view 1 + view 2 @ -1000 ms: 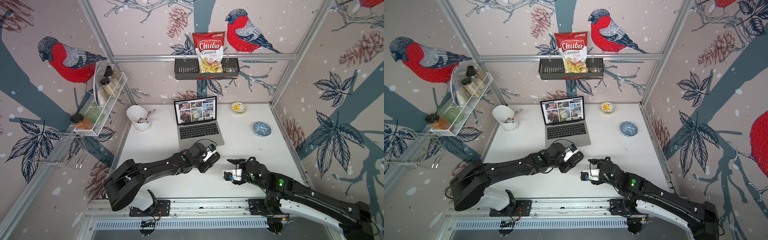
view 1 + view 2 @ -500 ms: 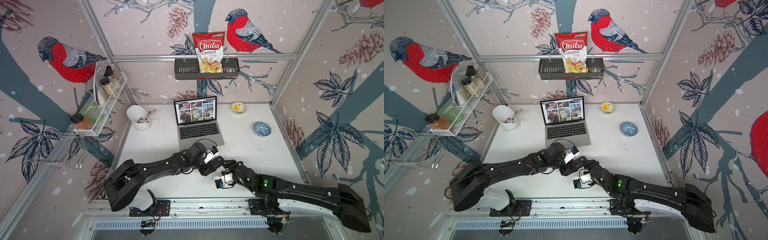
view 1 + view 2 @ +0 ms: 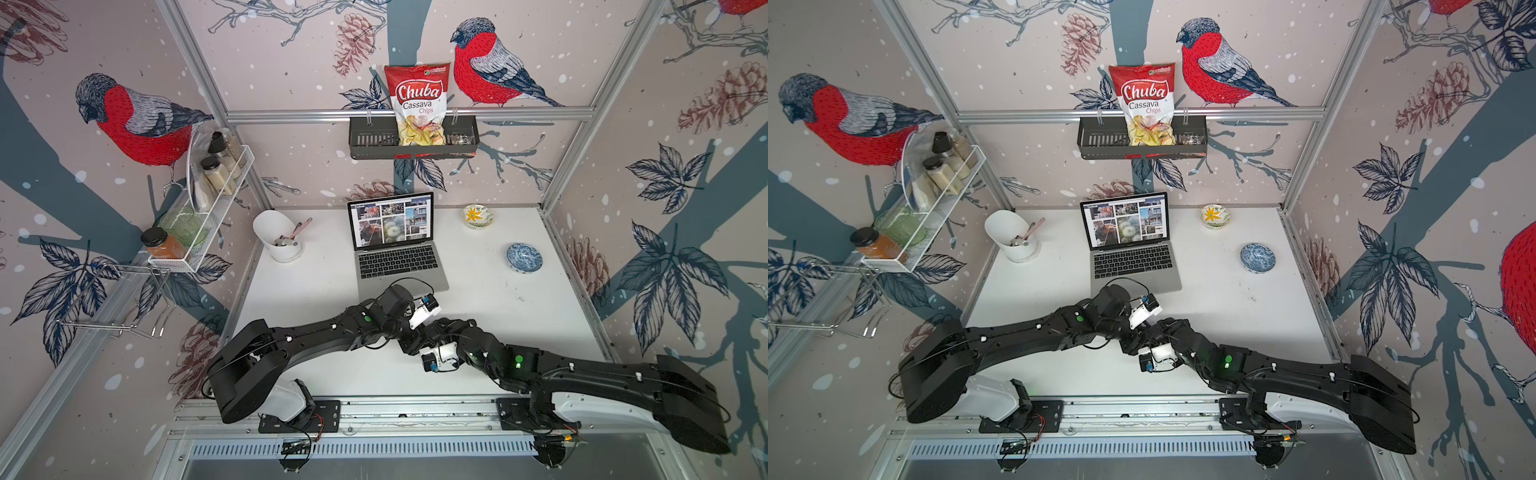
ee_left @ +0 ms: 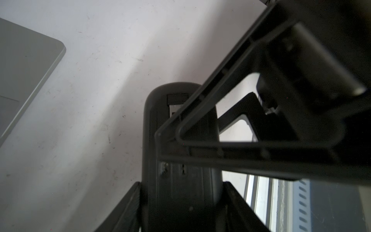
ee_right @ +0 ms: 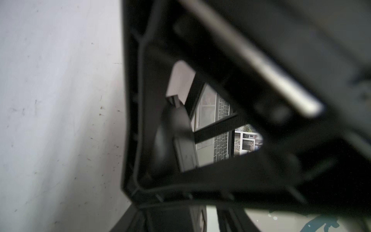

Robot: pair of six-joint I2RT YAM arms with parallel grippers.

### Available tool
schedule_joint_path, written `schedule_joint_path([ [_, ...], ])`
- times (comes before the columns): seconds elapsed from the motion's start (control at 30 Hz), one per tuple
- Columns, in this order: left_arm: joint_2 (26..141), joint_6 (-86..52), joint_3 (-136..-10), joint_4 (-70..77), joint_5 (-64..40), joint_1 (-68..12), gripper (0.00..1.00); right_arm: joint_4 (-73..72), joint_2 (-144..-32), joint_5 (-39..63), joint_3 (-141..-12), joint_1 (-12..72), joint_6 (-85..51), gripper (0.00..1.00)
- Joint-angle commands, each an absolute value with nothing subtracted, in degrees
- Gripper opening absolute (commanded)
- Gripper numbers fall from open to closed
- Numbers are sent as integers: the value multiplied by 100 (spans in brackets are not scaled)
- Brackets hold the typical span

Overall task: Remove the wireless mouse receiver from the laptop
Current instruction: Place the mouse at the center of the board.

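Top views, pincers: The left pincer [image 3: 409, 332] and the right pincer [image 3: 420, 341] are seen tip to tip just in front of the laptop [image 3: 398, 266], low over the tabletop [image 3: 498, 316]. Their jaws are hidden beneath the wrists in both top views.
Top views, receiver: The wireless mouse receiver is too small to be made out, so its place relative to either pincer cannot be told.
Top views, change: A second ago the right pincer was well apart from the left one, further to the robot's right. It has since been brought in against it. The left hand has turned and shifted a little, and the laptop is unmoved.
Top views, room: Open tabletop is left between the laptop and the blue bowl [image 3: 524, 257]. The flowered bowl [image 3: 478, 216] and white holder [image 3: 282, 237] stand near the back edge. The rail [image 3: 415, 411] bounds the near edge under both arms.
Left wrist, grip: A black mouse [image 4: 180, 140] is clamped between the left pincer's fingers [image 4: 128, 211], whose jaws are half-closed on its two sides. Its recessed side faces the camera.
Left wrist, neighbour: One of the right pincer's fingers [image 4: 220, 160] is seen crossing in front of the mouse. Whether they touch cannot be told.
Left wrist, edge: A rounded corner of the laptop [image 4: 26, 70] lies near, apart from the mouse.
Right wrist, view: The frame is filled by a blurred finger of the left pincer. The mouse [image 5: 170, 140] and laptop keys [image 5: 220, 128] are glimpsed through it.
Right wrist, pincer: How far the right pincer is open, and whether anything is held, cannot be told.
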State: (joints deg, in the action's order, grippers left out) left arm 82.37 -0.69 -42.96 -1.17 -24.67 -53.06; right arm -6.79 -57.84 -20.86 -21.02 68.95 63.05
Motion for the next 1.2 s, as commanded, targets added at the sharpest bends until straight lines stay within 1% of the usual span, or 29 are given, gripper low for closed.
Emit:
schedule_joint_path([
  [0.0, 8159, -70, -4249, 135, -2759, -5322, 59, -884, -5814, -2210, -2185, 6891, 6253, 43],
  [0.1, 8089, -64, -4223, 156, -2790, -5326, 59, -859, -5819, -2214, -2187, 6891, 6220, 33],
  [0.2, 8024, -69, -4185, 198, -2830, -5329, 59, -838, -5800, -2208, -2199, 6891, 6186, 18],
  [0.23, 8007, -60, -4179, 201, -2843, -5318, 61, -824, -5796, -2215, -2216, 6891, 6187, 11],
  [0.27, 7990, -47, -4175, 211, -2835, -5318, 63, -802, -5800, -2218, -2236, 6891, 6172, 7],
  [0.33, 7926, -26, -4152, 258, -2736, -5322, 71, -703, -5799, -2216, -2304, 6891, 6106, 0],
  [0.47, 7742, -87, -4098, 413, -2060, -5318, 81, -451, -5792, -2138, -2445, 6886, 5842, 0],
  [0.6, 7457, -212, -4063, 716, -552, -5317, 87, 2, -5842, -1947, -2625, 6873, 5296, 0],
  [0.7, 7147, -238, -3915, 1170, 261, -5322, 90, 212, -5860, -1849, -2650, 6864, 4910, 0],
  [0.77, 6925, -256, -3778, 1489, 572, -5317, 92, 276, -5888, -1783, -2625, 6856, 4717, 0],
  [0.83, 6697, -261, -3613, 1784, 735, -5318, 97, 328, -5949, -1726, -2636, 6855, 4532, 0],
  [0.9, 6518, -266, -3489, 1956, 763, -5317, 97, 381, -6035, -1666, -2659, 6842, 4381, 0],
  [1.0, 6381, -219, -3327, 2061, 509, -5319, 97, 472, -6160, -1617, -2706, 6790, 4268, 0],
  [1.17, 6522, -66, -3405, 1585, 287, -5322, 97, 644, -6212, -1669, -2774, 6668, 4152, 0],
])
